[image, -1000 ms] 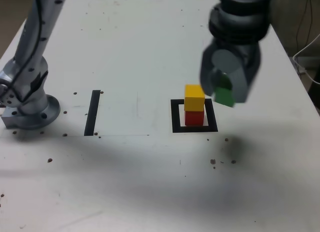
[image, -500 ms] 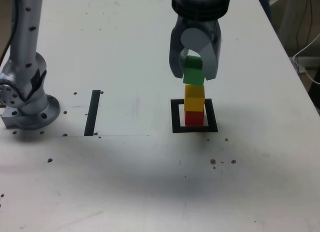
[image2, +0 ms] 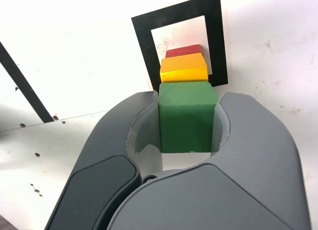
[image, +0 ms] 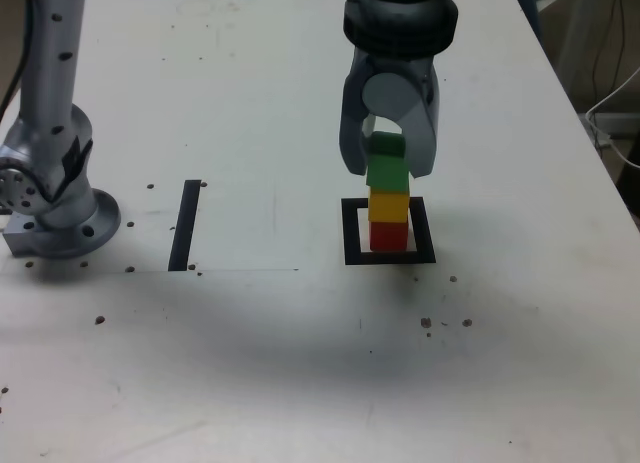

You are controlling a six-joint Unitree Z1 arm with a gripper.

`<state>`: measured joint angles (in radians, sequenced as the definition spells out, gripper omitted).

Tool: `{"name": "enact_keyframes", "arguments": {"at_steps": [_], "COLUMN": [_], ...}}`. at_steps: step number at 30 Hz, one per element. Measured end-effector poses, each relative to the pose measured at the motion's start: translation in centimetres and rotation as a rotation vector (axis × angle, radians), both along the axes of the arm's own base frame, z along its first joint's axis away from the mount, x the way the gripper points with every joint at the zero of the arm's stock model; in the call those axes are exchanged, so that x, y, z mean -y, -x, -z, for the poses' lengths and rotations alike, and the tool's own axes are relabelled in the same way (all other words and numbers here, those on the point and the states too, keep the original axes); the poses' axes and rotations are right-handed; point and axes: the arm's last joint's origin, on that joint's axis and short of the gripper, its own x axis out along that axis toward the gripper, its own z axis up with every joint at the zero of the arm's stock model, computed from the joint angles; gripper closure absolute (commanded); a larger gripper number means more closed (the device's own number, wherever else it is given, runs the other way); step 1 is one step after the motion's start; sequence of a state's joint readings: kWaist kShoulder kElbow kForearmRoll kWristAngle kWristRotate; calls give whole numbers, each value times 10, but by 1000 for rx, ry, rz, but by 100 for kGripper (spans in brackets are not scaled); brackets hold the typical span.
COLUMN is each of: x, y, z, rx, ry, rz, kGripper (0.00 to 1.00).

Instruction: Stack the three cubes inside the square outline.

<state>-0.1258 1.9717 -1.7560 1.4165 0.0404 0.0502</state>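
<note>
Green cube (image2: 188,123) gripped in hand (image2: 189,118).

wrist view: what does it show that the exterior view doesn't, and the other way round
Only the wrist view shows the green cube with both jaws at its sides seen from close by, plus some bare white inside the square outline beyond the red cube.

Only the exterior view shows the arm's base and a white cable.

Both share the three cubes, the yellow one included, the outline and the black strip.
</note>
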Motion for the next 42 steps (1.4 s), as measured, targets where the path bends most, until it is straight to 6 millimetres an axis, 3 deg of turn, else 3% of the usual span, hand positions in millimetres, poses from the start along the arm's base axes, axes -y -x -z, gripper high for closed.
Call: {"name": "enact_keyframes", "arguments": {"at_steps": [8,12,22,28,31,42], "x": [-3,-6,-8,-7,-7,-8], "y": [0,0,-1,-2,-2,-1], "z": [1,1,4,7,7,7], "rx": [-3,-4,-18,-26,-25,-23], "ry": [-3,-3,0,12,12,-2], "rz": [-9,-15,-19,-17,-16,-14], "kGripper": [91,84,49,14,3,1]}}
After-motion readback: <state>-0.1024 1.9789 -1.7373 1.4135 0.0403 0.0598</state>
